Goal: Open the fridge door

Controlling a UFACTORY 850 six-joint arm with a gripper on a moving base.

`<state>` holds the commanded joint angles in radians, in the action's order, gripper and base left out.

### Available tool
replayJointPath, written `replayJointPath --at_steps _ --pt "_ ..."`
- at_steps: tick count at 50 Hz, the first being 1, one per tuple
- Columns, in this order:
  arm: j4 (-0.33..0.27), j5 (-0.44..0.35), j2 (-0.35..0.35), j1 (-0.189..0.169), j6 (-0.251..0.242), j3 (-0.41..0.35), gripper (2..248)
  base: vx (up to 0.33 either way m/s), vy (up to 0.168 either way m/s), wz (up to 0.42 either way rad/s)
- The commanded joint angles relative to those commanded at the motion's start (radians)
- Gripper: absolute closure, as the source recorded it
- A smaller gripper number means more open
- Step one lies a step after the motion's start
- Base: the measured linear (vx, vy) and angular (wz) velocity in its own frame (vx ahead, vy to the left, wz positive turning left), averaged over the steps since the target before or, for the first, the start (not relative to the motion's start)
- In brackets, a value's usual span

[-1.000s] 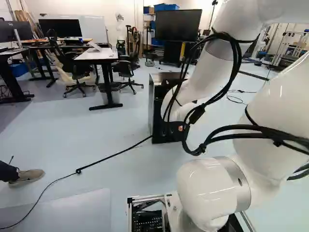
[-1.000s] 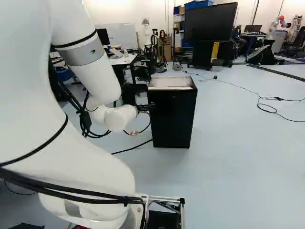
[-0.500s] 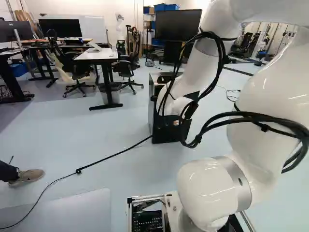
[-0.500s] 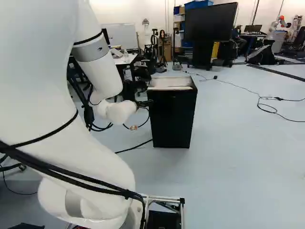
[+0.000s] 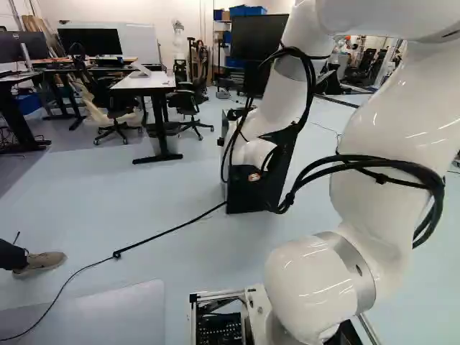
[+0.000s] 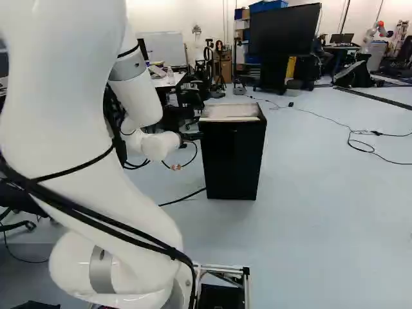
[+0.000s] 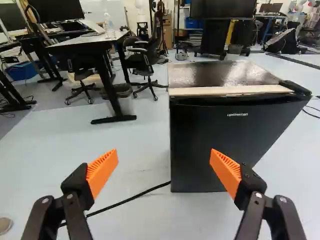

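The black gripper (image 6: 190, 136) shows beside the upper left part of the fridge (image 6: 233, 161) in the right base view. The fridge is a small black box with a pale strip along its top front edge, upright on the floor; in the left base view the arm partly covers it. From the wrist, my gripper (image 7: 164, 167) stands open, its orange pads (image 7: 102, 171) wide apart and nothing held. The fridge's front door (image 7: 225, 135) faces the gripper, looks closed, and stands ahead, toward one finger's side. A dark hinge cover (image 7: 295, 87) sits at the door's far top corner.
A black cable (image 7: 132, 198) runs over the floor to the fridge's foot. A white-topped desk (image 5: 147, 80), office chairs (image 5: 188, 104) and a large screen (image 6: 284, 29) stand farther back. Another robot (image 6: 373, 33) is at the far right of the right base view.
In the left base view my arm has swung left across the fridge. In the right base view the gripper has shifted slightly left and up. The base and the fridge have stayed put.
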<state>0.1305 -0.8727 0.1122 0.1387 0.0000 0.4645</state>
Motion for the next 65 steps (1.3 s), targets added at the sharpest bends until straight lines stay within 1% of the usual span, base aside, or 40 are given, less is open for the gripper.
replayJointPath --at_steps 11,36,53,65 --pt "0.041 0.000 0.032 0.032 0.000 0.035 3 0.000 0.000 0.000" --pt "0.100 -0.015 0.101 0.100 0.000 0.114 3 0.000 0.000 0.000" --pt "0.167 -0.039 0.149 0.144 0.000 0.168 3 0.000 0.000 0.000" --pt "0.219 -0.056 0.206 0.173 0.000 0.211 3 0.000 0.000 0.000"
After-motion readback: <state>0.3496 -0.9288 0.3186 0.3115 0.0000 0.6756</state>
